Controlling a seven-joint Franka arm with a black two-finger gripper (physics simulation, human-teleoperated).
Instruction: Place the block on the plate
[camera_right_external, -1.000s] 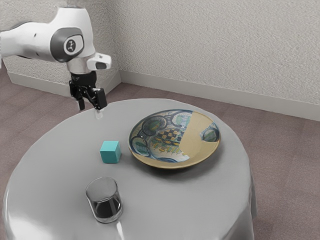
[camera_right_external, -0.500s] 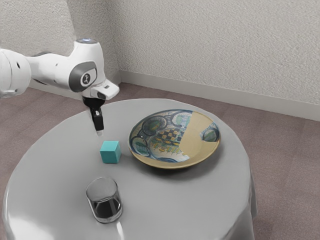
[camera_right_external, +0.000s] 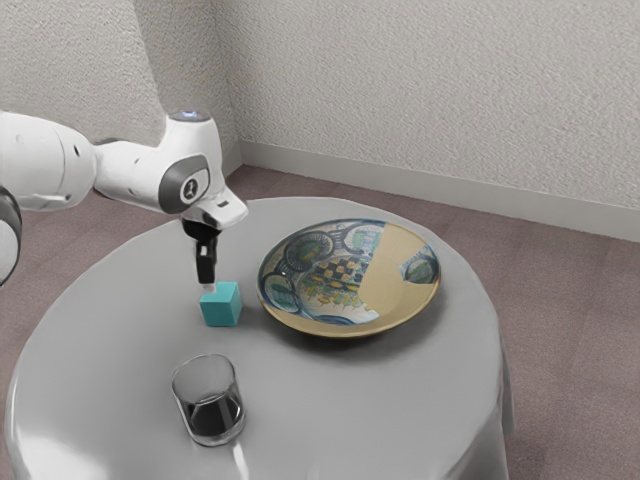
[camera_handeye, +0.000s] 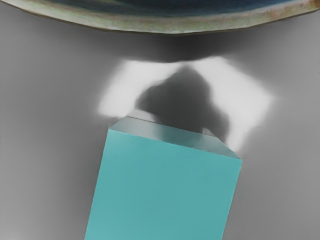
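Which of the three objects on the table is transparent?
The glass: its clear walls show the table through them, while the teal block and the patterned plate are opaque.

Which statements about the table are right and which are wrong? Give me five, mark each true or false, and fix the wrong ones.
1. The blue-green block stands on the table. True.
2. The plate is one plain colour all over. False: the plate has a patterned part and a plain tan part.
3. The glass stands upright. True.
4. The hand is over the glass. False: the hand is down at the block.
5. The block is already on the plate. False: it is beside the plate, with a gap between.
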